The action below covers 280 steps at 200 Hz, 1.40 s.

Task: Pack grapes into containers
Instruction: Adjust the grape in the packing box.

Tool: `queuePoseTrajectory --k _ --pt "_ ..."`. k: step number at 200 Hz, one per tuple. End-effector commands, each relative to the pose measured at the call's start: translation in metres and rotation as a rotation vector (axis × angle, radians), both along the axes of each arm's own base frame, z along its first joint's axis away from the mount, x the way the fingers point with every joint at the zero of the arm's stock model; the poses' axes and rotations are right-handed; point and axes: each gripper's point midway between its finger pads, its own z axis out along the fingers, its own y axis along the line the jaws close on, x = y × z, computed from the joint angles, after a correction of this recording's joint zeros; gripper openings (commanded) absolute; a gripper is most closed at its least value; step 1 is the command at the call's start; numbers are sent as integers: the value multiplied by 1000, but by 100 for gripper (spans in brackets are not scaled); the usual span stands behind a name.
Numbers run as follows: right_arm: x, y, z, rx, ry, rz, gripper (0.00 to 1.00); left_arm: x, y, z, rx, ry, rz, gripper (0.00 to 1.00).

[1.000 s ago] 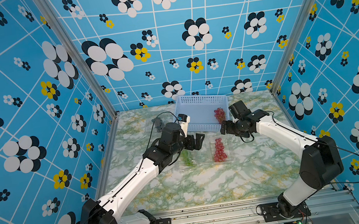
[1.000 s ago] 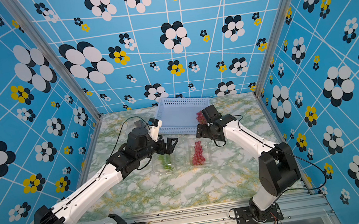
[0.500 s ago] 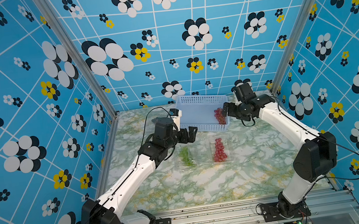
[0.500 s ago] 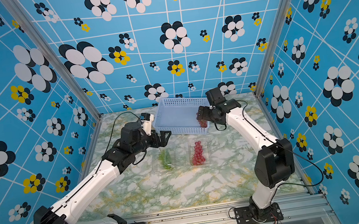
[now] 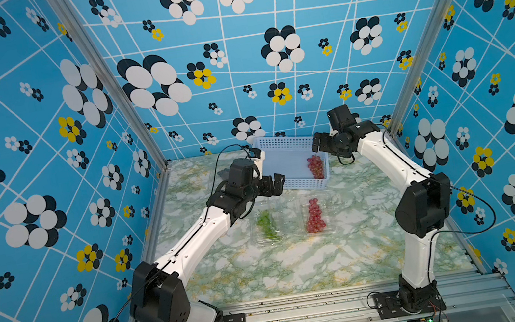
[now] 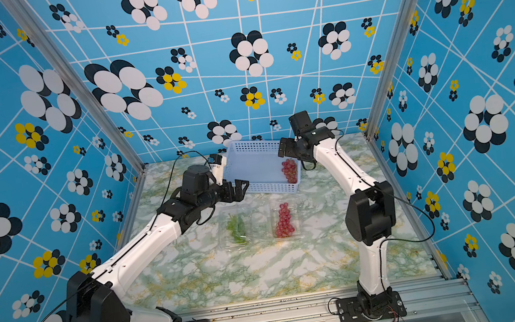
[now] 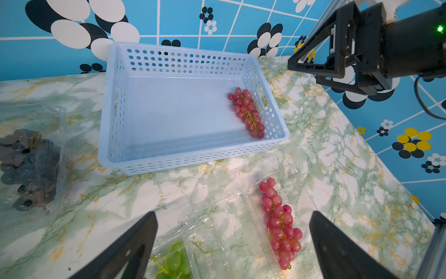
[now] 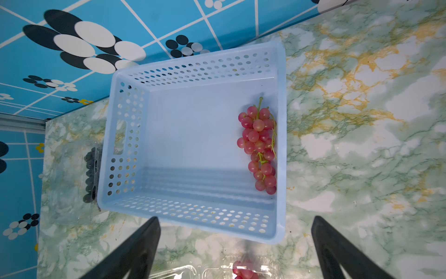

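Light green grapes [image 5: 266, 224] [image 7: 172, 262] lie in a clear container [image 7: 205, 224] on the marble table. Beside them, red grapes [image 5: 314, 217] [image 7: 280, 224] fill a second clear container [image 7: 298, 180]. Another red bunch [image 5: 316, 167] [image 8: 260, 145] lies against the right wall of the blue basket [image 5: 285, 145] [image 8: 193, 70]. Dark grapes [image 7: 26, 169] [image 8: 91, 176] sit in a third clear container left of the basket. My left gripper [image 5: 275, 185] [image 7: 233, 217] hovers open near the basket's front left corner, holding nothing. My right gripper [image 5: 318, 147] [image 8: 235, 219] hangs open above the basket's right rim, also holding nothing.
The basket stands at the back of the table against the patterned wall [image 5: 269, 63]. Blue flowered walls close in both sides. The marble tabletop [image 5: 299, 266] runs forward to the metal rail holding both arm bases.
Both grippers have moved away from the two front containers. The right one has moved back to the basket's right rim, and the left one slightly back toward the basket's front left corner. Both stayed open.
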Motion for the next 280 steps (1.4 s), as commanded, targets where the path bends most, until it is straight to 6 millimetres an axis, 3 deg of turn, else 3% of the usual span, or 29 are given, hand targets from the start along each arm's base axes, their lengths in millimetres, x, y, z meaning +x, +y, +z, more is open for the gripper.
queuePoseTrajectory --k 1,17,21,69,108,144,199,280 --pt "9 -2 -19 -22 57 9 99 13 2 4 24 -23 5 99" --pt "19 3 -27 -24 73 18 99 19 1 1 26 -14 3 100" --pt "23 4 -41 -30 102 19 99 20 1 0 26 -11 2 100" --pt "48 19 -84 -10 172 45 99 35 0 -4 1 1 6 99" --pt "62 23 -103 -74 181 54 99 42 -3 -16 -18 31 1 100" --pt "63 15 -116 -194 186 35 99 45 -4 -22 -25 42 -2 100" --pt "61 28 -138 -272 194 57 99 44 -3 -23 -36 46 -2 100" --pt "55 26 -160 -392 215 41 99 46 0 -23 -41 45 -1 99"
